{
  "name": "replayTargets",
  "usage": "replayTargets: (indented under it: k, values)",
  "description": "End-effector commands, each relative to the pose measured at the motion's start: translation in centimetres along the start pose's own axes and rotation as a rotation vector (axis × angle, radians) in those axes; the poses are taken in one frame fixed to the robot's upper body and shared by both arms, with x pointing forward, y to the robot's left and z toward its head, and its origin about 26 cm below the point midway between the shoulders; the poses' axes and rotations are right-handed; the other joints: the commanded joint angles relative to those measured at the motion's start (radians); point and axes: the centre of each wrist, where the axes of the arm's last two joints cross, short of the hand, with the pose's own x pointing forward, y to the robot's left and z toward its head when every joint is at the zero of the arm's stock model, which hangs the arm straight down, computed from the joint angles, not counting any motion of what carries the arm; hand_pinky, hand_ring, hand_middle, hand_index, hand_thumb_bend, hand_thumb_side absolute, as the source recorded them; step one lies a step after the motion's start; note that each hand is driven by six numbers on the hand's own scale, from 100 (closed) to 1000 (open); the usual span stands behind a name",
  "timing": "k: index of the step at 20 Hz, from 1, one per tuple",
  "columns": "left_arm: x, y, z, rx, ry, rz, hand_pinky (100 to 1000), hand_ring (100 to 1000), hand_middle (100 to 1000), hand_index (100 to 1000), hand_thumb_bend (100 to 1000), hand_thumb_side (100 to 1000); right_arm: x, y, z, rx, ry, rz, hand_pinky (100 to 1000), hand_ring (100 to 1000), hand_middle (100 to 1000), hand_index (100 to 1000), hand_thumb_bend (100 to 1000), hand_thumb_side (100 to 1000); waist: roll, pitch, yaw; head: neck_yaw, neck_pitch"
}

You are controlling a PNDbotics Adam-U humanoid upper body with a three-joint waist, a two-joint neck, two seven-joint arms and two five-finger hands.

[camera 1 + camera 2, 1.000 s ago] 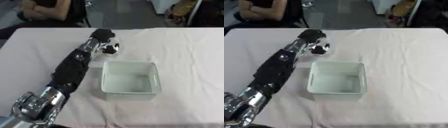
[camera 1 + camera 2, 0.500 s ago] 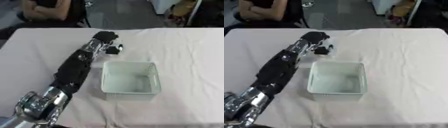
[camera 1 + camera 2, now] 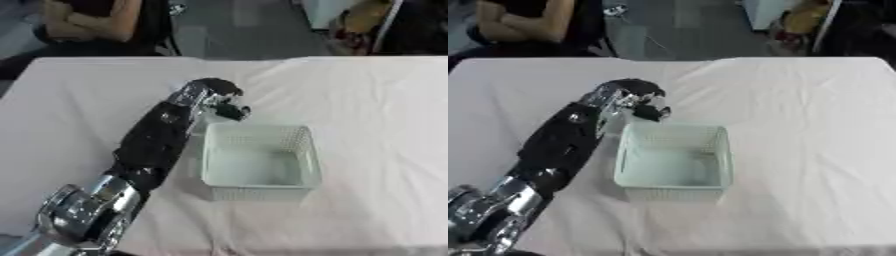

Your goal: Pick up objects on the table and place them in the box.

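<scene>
My left arm reaches up the table from the lower left, and my left hand [image 3: 210,93] hangs just beyond the far left corner of the pale green basket [image 3: 260,187]. Its fingers are curled right over the basket's far rim. The basket's floor shows nothing inside it. My right hand is in neither view.
A white cloth covers the table [image 3: 376,110]. A person sits with folded arms beyond the far left edge. Clutter stands on the floor past the far right corner.
My left hand has moved toward me and to the right, from farther up the table down to the basket's far left corner.
</scene>
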Motion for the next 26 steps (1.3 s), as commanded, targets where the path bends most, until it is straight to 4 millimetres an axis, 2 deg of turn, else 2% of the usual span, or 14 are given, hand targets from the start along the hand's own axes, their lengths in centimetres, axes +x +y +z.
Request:
replayTargets:
  k: [1,10,13,14,15,16,17,18,19,20,21,22,23,26]
  values:
    - [0.2,-1.3,-0.3,-0.047,-0.001,-0.020,943,969,983,1000,825,1000,0.3,-0.4,-0.8,-0.005,-0.032,0.007,840,968,970,964,100,667,-0.003,-0.001,0.000,0.006,-0.005]
    - [0.4,-0.9,-0.1,0.034,0.014,-0.075,916,933,938,986,772,937,0.3,-0.5,-0.8,-0.005,-0.033,0.009,840,968,970,964,100,667,-0.004,-0.001,0.001,0.006,-0.006]
    - [0.3,-1.3,-0.2,0.041,0.030,-0.086,853,851,840,917,679,739,0.3,-0.5,-0.8,-0.005,-0.033,0.010,840,968,970,964,100,667,-0.004,0.000,0.002,0.005,-0.006]
    - [0.2,-1.5,-0.2,0.037,0.038,-0.089,858,859,850,923,685,758,0.3,-0.5,-0.8,-0.005,-0.033,0.010,840,968,970,964,100,667,-0.005,0.000,0.002,0.005,-0.006]
    - [0.1,-1.6,-0.2,0.027,0.049,-0.090,766,742,751,855,578,467,0.3,-0.5,-0.8,-0.005,-0.033,0.010,840,968,970,964,100,667,-0.005,0.000,0.002,0.004,-0.005]
    - [0.0,-1.8,-0.2,0.013,0.062,-0.093,766,742,751,855,578,467,0.3,-0.5,-0.8,-0.005,-0.033,0.011,840,968,970,964,100,667,-0.005,0.000,0.002,0.004,-0.005]
    - [-0.2,-1.9,-0.2,-0.003,0.078,-0.095,689,628,665,782,468,221,0.3,-0.5,-0.8,-0.005,-0.032,0.012,840,968,970,964,100,667,-0.005,0.000,0.003,0.004,-0.004]
    - [-0.3,-1.9,-0.2,-0.015,0.094,-0.097,711,664,694,809,500,264,0.3,-0.5,-0.8,-0.005,-0.032,0.012,840,968,970,964,100,667,-0.005,0.000,0.003,0.004,-0.003]
    - [-0.5,-1.9,-0.1,-0.023,0.109,-0.097,614,533,590,688,347,168,0.3,-0.5,-0.8,-0.005,-0.032,0.013,840,968,970,964,100,668,-0.005,-0.001,0.004,0.003,-0.002]
    - [-0.7,-1.8,-0.1,-0.027,0.127,-0.095,614,533,567,657,320,155,0.3,-0.6,-0.8,-0.004,-0.031,0.014,840,968,970,964,100,667,-0.005,-0.001,0.004,0.003,-0.002]
    - [-0.8,-1.8,0.0,-0.026,0.141,-0.093,514,447,527,601,244,137,0.3,-0.6,-0.8,-0.004,-0.031,0.014,840,968,970,964,100,668,-0.005,-0.001,0.005,0.003,-0.001]
    - [-1.0,-1.7,0.0,-0.021,0.152,-0.089,543,466,539,619,269,141,0.3,-0.6,-0.8,-0.004,-0.030,0.015,840,968,970,964,100,668,-0.005,-0.001,0.005,0.003,-0.001]
    - [-1.1,-1.5,0.1,-0.010,0.160,-0.086,388,354,464,508,158,118,0.3,-0.6,-0.8,-0.004,-0.030,0.016,840,968,970,964,100,668,-0.005,-0.002,0.006,0.002,-0.001]
    - [-1.5,-1.2,0.4,0.051,0.165,-0.081,321,288,416,443,100,106,0.3,-0.6,-0.7,-0.002,-0.028,0.018,840,968,970,964,100,668,-0.005,-0.002,0.008,0.001,0.000]
